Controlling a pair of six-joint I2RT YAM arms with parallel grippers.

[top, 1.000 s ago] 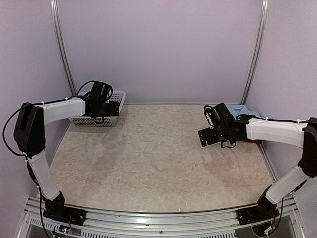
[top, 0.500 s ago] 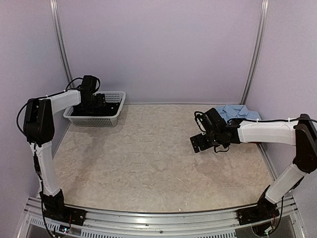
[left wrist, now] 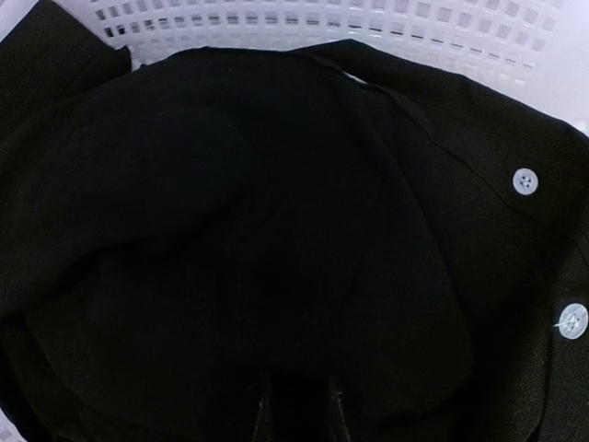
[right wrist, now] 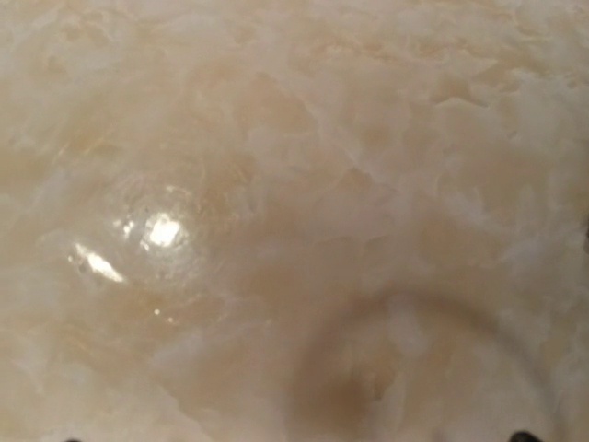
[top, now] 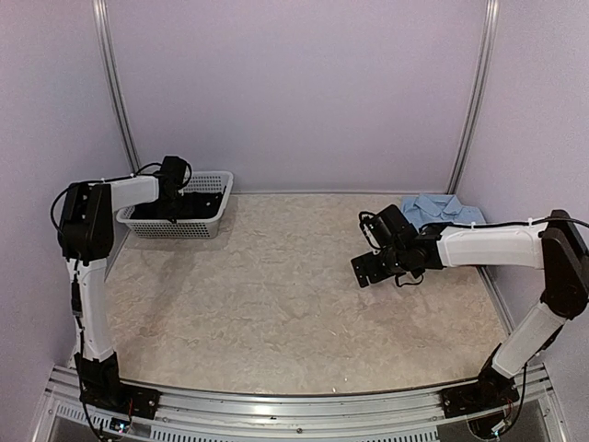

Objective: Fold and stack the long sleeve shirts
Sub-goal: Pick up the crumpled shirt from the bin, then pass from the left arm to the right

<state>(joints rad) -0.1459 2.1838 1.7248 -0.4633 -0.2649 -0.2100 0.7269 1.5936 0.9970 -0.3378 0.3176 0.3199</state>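
Note:
A black long sleeve shirt point(left wrist: 276, 212) with white buttons lies bunched in the white mesh basket point(top: 189, 226) at the back left. My left gripper point(top: 170, 203) reaches down into that basket. In the left wrist view its fingers point(left wrist: 262, 419) stand close together, sunk in the black cloth with a fold pinched between them. A folded light blue shirt point(top: 440, 209) lies at the back right. My right gripper point(top: 369, 268) hovers open over bare table to the left of the blue shirt, holding nothing.
The marbled beige table point(top: 276, 304) fills the right wrist view point(right wrist: 294, 184). The basket's white wall point(left wrist: 368, 23) rises just behind the black shirt. Lilac walls close in the back and sides.
My left gripper dropped into the basket and closed on the black cloth. My right arm drifted left, away from the blue shirt, still open.

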